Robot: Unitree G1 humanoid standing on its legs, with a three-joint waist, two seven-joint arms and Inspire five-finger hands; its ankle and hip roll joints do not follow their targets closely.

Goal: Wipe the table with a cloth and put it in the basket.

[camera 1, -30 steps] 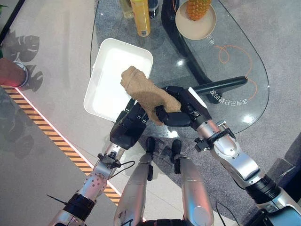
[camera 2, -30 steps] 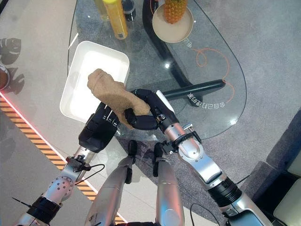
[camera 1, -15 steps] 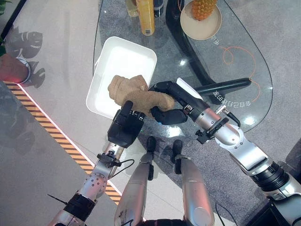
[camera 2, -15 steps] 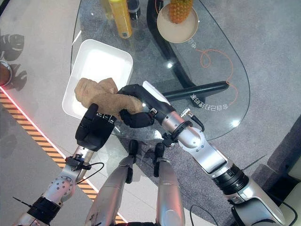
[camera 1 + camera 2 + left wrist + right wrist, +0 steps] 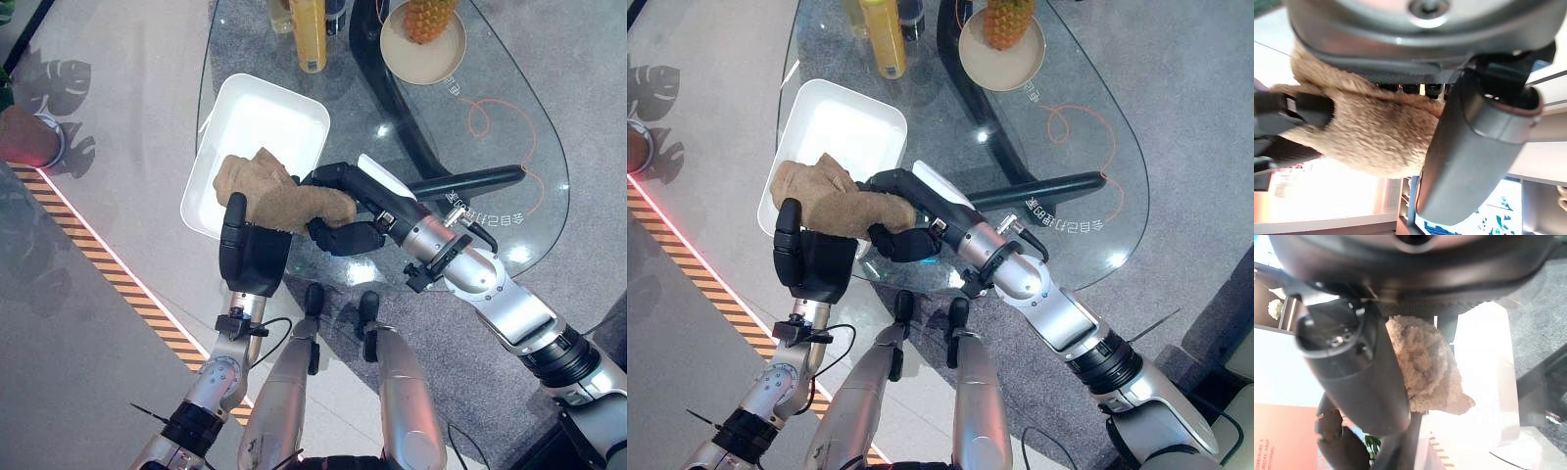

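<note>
Your two head cameras look steeply down from above on the glass table (image 5: pixel 470 147), side by side, sharing the same scene. Each wrist camera sits very close behind its own hand, looking along it; both wrist views share the tan cloth (image 5: pixel 1371 132) with the head views.

Pineapple (image 5: pixel 431 18) on plate (image 5: pixel 423 61), bottles (image 5: pixel 312 34)

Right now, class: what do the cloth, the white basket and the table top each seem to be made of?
Cloth: soft tan terry or fleece, by its nubby pile.
White basket: probably glossy moulded plastic, by its smooth rounded rim.
Table top: clear glass; the floor and dark base show through.
</note>
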